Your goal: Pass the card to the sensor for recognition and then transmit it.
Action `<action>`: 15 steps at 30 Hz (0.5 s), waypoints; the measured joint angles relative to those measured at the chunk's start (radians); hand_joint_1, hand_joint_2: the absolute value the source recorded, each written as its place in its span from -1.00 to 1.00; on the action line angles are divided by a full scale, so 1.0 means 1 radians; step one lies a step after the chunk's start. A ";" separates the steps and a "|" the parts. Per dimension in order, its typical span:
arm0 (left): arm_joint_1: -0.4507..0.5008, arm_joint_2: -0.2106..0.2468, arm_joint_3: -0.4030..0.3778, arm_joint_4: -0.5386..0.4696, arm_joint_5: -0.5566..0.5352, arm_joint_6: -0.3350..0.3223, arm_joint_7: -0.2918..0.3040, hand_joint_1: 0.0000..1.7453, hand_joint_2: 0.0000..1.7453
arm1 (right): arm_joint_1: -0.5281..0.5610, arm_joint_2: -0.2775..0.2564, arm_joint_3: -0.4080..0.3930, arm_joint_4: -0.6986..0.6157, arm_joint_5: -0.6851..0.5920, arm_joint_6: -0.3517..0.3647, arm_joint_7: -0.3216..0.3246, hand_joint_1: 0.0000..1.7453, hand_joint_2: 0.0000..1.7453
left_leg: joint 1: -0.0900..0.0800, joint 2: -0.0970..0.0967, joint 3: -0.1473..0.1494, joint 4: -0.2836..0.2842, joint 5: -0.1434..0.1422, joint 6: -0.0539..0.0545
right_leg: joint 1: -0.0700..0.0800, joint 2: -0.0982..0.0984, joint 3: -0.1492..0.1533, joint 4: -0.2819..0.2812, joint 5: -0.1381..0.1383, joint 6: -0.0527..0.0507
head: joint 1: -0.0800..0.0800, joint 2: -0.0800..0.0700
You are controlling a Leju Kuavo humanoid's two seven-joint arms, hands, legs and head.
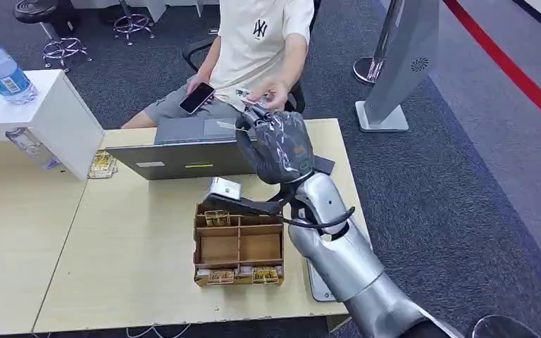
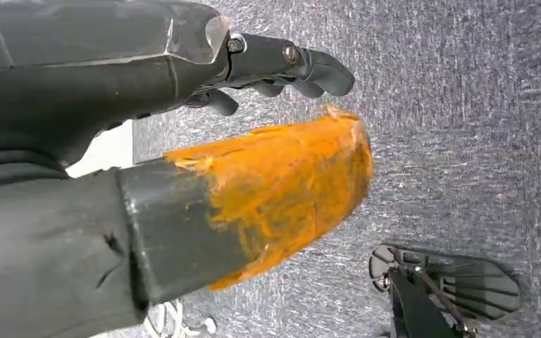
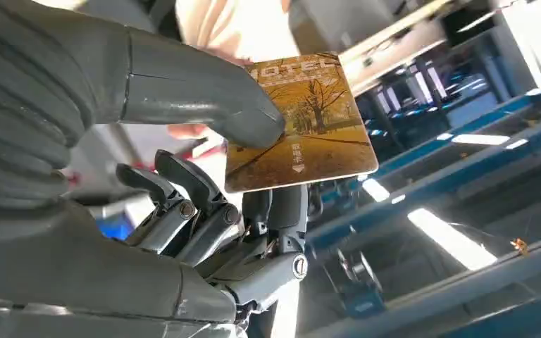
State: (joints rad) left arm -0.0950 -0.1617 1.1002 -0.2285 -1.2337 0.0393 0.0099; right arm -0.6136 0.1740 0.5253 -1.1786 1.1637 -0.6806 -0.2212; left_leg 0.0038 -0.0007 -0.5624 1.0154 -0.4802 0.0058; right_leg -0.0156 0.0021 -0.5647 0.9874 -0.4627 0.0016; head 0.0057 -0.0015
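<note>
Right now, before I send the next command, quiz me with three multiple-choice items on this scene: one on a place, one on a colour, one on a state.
1. Where is the right hand?
A. Inside the cardboard tray
B. Raised past the laptop, toward the seated person
C. Resting on the water bottle

2. What colour is the picture on the card?
A. Golden yellow
B. Bright blue
C. Plain white

3. What is the left hand doing?
A. Pinching a card
B. Gripping a phone
C. Holding nothing, hanging above the carpet

Answers:
1. B: the head view shows it lifted beyond the laptop, close to the person's hand.
2. A: the right wrist view shows autumn trees in golden tones.
3. C: the left wrist view shows its fingers with nothing between them, with grey carpet behind.
</note>
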 joint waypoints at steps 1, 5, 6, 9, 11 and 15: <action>0.000 0.000 -0.003 0.000 -0.007 -0.002 0.002 -1.00 -1.00 | -0.015 0.009 0.002 0.037 0.048 -0.003 0.010 1.00 1.00 | 0.000 0.000 0.000 0.000 0.000 0.000 | 0.000 0.000 0.000 0.000 0.000 0.000 | 0.000 0.000; 0.000 0.000 -0.013 0.000 -0.015 -0.006 0.005 -1.00 -1.00 | -0.053 0.032 0.002 0.126 0.186 -0.006 0.028 1.00 1.00 | 0.000 0.000 0.000 0.000 0.000 0.000 | 0.000 0.000 0.000 0.000 0.000 0.000 | 0.000 0.000; 0.000 0.000 -0.015 0.000 -0.017 -0.006 0.005 -1.00 -1.00 | -0.059 0.037 0.002 0.143 0.222 -0.007 0.042 1.00 1.00 | 0.000 0.000 0.000 0.000 0.000 0.000 | 0.000 0.000 0.000 0.000 0.000 0.000 | 0.000 0.000; 0.000 0.000 -0.016 0.000 -0.021 -0.006 0.011 -1.00 -1.00 | -0.074 0.042 0.003 0.186 0.299 -0.009 0.072 1.00 1.00 | 0.000 0.000 0.000 0.000 0.000 0.000 | 0.000 0.000 0.000 0.000 0.000 0.000 | 0.000 0.000; 0.000 0.000 -0.019 0.000 -0.023 -0.008 0.014 -1.00 -1.00 | -0.079 0.042 0.003 0.207 0.336 -0.009 0.098 1.00 1.00 | 0.000 0.000 0.000 0.000 0.000 0.000 | 0.000 0.000 0.000 0.000 0.000 0.000 | 0.000 0.000; 0.001 0.000 -0.024 0.000 -0.023 -0.010 0.017 -1.00 -1.00 | -0.080 0.040 0.006 0.229 0.387 -0.009 0.168 1.00 1.00 | 0.000 0.000 0.000 0.000 0.000 0.000 | 0.000 0.000 0.000 0.000 0.000 0.000 | 0.000 0.000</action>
State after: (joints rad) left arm -0.0943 -0.1617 1.0761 -0.2285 -1.2566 0.0290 0.0271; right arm -0.6938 0.2144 0.5314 -0.9495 1.5503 -0.6897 -0.0528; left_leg 0.0036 -0.0011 -0.5625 1.0156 -0.4802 0.0058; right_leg -0.0158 0.0017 -0.5648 0.9870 -0.4627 0.0017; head 0.0057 -0.0015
